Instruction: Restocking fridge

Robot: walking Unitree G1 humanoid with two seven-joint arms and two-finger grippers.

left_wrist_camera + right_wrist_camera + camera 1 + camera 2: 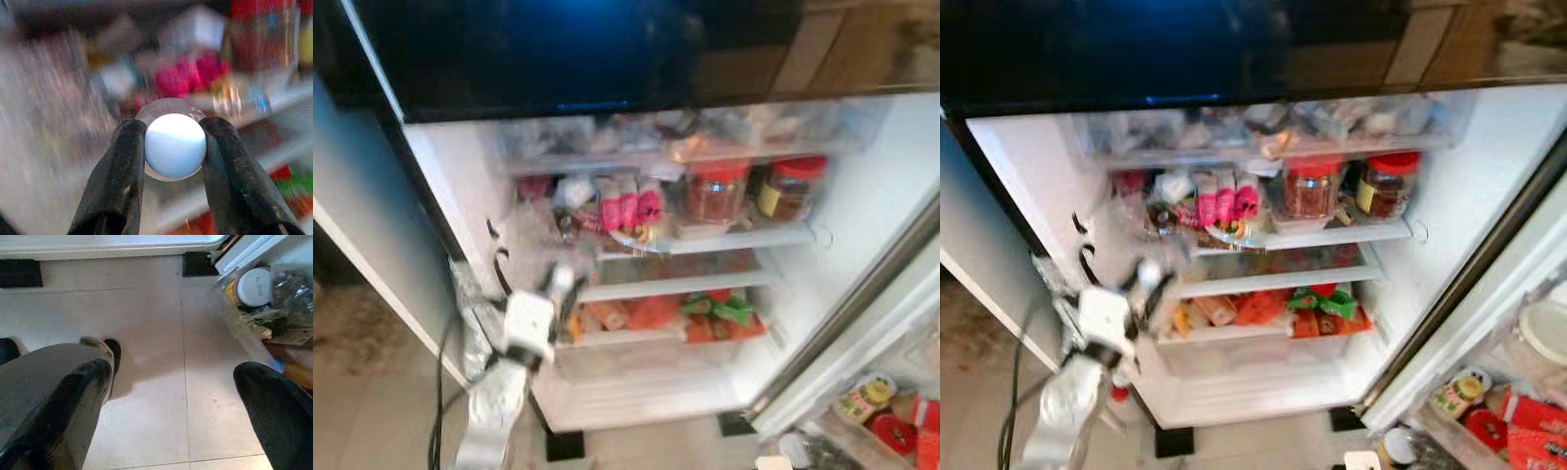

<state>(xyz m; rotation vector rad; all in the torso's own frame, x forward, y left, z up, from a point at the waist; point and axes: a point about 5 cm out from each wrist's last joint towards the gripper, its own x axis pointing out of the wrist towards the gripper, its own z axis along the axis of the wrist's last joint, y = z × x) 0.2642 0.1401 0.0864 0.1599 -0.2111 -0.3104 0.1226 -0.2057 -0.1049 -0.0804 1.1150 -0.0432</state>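
The fridge (460,186) stands open before me, its shelves packed with food. My left gripper (563,284) reaches toward the left end of the middle shelves and is shut on a small clear container with a round pale-white lid (174,144). In the left wrist view both black fingers (122,166) press the container's sides, with blurred pink packets and red-lidded jars beyond. My right gripper (171,369) hangs open over the tiled floor, nothing between its fingers.
Two red-lidded jars (717,191) and pink packets (628,206) stand on the middle shelf. Orange and green packs (705,313) lie below. The open door's bin (881,411) at right holds jars and packets. A black cable (438,392) hangs beside my left arm.
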